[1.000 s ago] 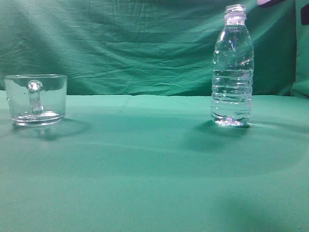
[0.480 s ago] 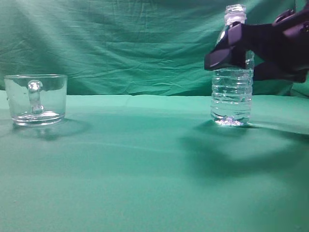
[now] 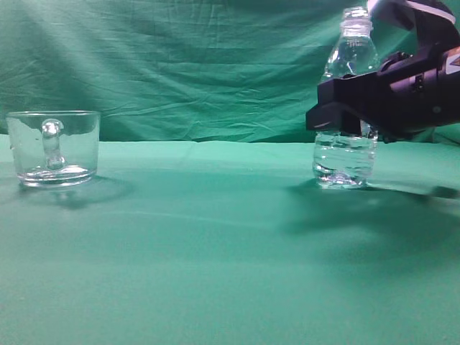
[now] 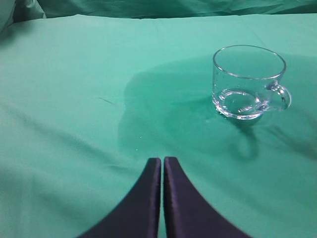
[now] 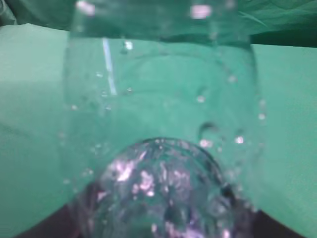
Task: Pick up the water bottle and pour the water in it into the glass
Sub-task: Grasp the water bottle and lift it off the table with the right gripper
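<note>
The water bottle (image 3: 346,154), clear and uncapped, stands at the right of the green table, leaning slightly to the right. Water (image 3: 343,164) shows in its lower part. My right gripper (image 3: 338,115) is closing on the bottle's middle, with the near finger crossing in front of it. In the right wrist view the bottle (image 5: 158,124) fills the frame, with dark fingers (image 5: 47,230) at its lower sides. The glass (image 3: 54,147) stands far left, handle towards the camera. It also shows in the left wrist view (image 4: 247,82). My left gripper (image 4: 162,159) is shut and empty, short of the glass.
A green cloth covers the table (image 3: 215,244) and hangs as a backdrop (image 3: 187,65). A wide stretch of cloth lies between the glass and the bottle. The right arm's shadow falls on the cloth to the right.
The right arm came in from the right and dropped lower around the bottle's middle. The bottle's neck has tipped slightly to the right. The glass has not moved.
</note>
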Controlling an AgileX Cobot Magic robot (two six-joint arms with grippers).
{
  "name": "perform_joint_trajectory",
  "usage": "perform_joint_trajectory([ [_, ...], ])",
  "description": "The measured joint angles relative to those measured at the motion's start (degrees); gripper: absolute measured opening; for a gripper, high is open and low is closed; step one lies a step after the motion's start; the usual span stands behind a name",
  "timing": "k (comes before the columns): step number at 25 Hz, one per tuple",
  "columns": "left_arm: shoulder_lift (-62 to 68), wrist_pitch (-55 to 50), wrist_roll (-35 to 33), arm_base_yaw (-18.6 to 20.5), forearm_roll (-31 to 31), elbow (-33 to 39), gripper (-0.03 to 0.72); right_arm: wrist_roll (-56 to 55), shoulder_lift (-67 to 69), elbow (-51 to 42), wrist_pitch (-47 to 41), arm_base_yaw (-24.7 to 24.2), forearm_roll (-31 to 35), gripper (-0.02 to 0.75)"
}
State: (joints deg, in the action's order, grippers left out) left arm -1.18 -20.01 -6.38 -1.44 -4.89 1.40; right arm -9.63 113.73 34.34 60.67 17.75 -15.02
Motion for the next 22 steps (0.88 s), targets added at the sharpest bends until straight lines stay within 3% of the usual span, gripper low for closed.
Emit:
perform_joint_trajectory([
  [3, 0.0, 0.0, 0.0, 0.0, 0.0, 0.0, 0.0, 0.2, 0.1, 0.0, -0.4, 0.1, 0.0, 0.235],
  [8, 0.0, 0.0, 0.0, 0.0, 0.0, 0.0, 0.0, 0.5, 0.1, 0.0, -0.3, 0.3, -0.6, 0.238],
  [12, 0.0, 0.0, 0.0, 0.0, 0.0, 0.0, 0.0, -0.3, -3.0, 0.8, -1.7, 0.3, -4.8, 0.238],
  [17, 0.0, 0.0, 0.0, 0.0, 0.0, 0.0, 0.0, -4.9, -10.3, 9.1, -16.0, 1.6, -12.8, 0.238],
  [22, 0.0, 0.0, 0.0, 0.0, 0.0, 0.0, 0.0, -5.5, -12.1, 20.4, -36.3, 7.6, -16.0, 0.238],
])
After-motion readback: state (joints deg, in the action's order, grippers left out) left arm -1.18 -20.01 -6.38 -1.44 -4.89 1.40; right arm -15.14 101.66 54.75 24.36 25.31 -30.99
